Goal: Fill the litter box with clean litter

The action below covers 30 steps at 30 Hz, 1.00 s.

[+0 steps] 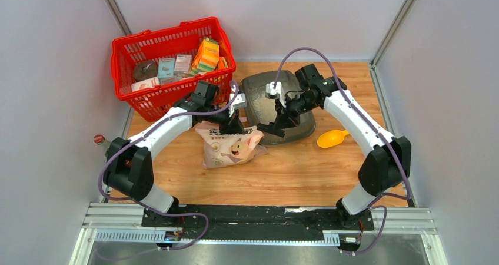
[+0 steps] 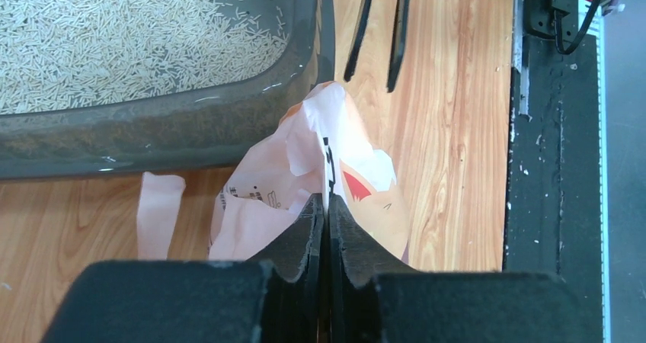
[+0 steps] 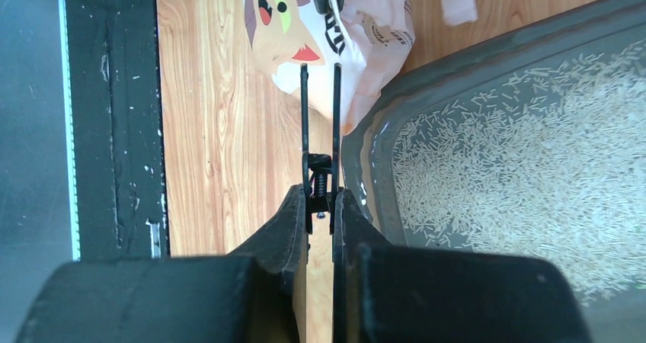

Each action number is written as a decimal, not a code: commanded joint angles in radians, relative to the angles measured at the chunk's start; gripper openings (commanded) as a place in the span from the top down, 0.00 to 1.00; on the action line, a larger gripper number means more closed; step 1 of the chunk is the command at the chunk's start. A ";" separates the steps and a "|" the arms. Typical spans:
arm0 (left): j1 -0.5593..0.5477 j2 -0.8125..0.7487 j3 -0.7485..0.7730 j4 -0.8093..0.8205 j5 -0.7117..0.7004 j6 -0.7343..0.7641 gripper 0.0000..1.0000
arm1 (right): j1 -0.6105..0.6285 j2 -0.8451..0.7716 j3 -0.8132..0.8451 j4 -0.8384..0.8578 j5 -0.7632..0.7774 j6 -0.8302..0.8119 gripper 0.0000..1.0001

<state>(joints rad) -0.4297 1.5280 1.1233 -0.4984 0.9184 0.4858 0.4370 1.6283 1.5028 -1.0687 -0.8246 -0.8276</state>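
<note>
The basket (image 1: 153,103) and scoop (image 1: 331,138) flank the litter box (image 1: 253,82); only wrist views resolve litter (image 3: 533,145) inside, left fingers (image 2: 301,244) clamped on the bag (image 2: 358,168), right fingers (image 3: 286,229) on a black clip (image 3: 320,183).

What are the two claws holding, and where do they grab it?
The left claw pinches the cat bag by a thin edge at its upper end. The right claw grips a black clip at its hinged end, long prongs pointing away.

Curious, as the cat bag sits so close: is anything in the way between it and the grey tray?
Nothing visible. The paper bag lies right beside the litter box, which already holds litter. The left gripper pinches the bag's top; the right gripper holds a black clip alongside the rim.
</note>
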 commanded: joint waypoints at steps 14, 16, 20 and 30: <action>0.000 -0.071 -0.043 0.113 0.039 -0.055 1.00 | 0.028 0.103 0.217 -0.143 0.071 -0.262 1.00; 0.000 -0.077 -0.051 0.127 0.039 -0.078 1.00 | 0.034 0.131 0.230 -0.172 0.067 -0.281 1.00; 0.000 -0.085 -0.066 0.167 0.030 -0.105 1.00 | 0.042 0.162 0.260 -0.220 0.058 -0.297 1.00; 0.000 -0.081 -0.068 0.198 0.022 -0.151 0.96 | 0.077 0.200 0.267 -0.205 0.062 -0.289 1.00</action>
<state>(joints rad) -0.4297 1.4830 1.0512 -0.3836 0.9211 0.3691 0.4931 1.8130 1.7237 -1.2648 -0.7483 -1.1011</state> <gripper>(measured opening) 0.007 0.081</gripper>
